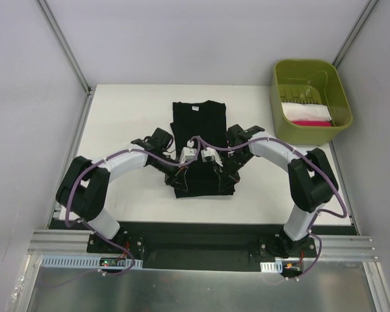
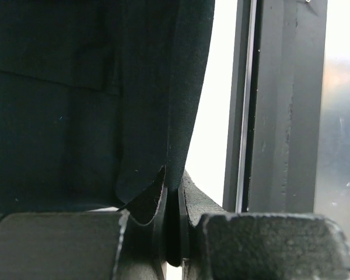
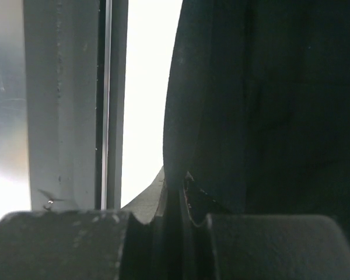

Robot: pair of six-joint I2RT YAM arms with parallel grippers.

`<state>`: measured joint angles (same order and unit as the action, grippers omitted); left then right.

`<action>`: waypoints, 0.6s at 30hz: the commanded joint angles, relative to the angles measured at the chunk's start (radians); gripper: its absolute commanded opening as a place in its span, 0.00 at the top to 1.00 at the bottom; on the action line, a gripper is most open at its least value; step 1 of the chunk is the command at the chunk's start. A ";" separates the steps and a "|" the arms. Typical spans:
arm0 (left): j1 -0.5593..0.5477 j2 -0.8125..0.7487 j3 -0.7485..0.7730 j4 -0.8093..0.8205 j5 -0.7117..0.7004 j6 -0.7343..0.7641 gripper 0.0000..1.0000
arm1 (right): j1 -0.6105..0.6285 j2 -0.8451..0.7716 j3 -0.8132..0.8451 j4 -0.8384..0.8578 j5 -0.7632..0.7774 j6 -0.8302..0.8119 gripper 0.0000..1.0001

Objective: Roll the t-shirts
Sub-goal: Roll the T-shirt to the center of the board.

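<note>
The black t-shirt lies on the counter, its long axis pointing away from the arms, and the left fingers and the right fingers are each clamped on its near end.

From above, the wrists hide where the left pincer and right pincer meet the black t-shirt. Both wrist views crop its cloth at the frame edges. The folded cloths (white and pink, in the green bin) are too small to identify.
</note>
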<state>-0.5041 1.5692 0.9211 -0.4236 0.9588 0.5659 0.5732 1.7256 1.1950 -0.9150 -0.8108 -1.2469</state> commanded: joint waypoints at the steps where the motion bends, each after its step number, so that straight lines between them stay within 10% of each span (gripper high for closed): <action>1: 0.029 0.087 0.100 -0.164 0.052 0.109 1.00 | -0.045 0.125 0.110 -0.247 -0.054 -0.106 0.94; 18: 0.076 0.371 0.413 -0.348 0.002 0.132 0.99 | -0.111 0.465 0.431 -0.536 -0.073 -0.181 0.93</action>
<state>-0.4423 1.9125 1.2774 -0.7132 0.9833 0.6731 0.4591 2.1353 1.5681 -1.2652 -0.9070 -1.3949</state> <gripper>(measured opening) 0.033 0.077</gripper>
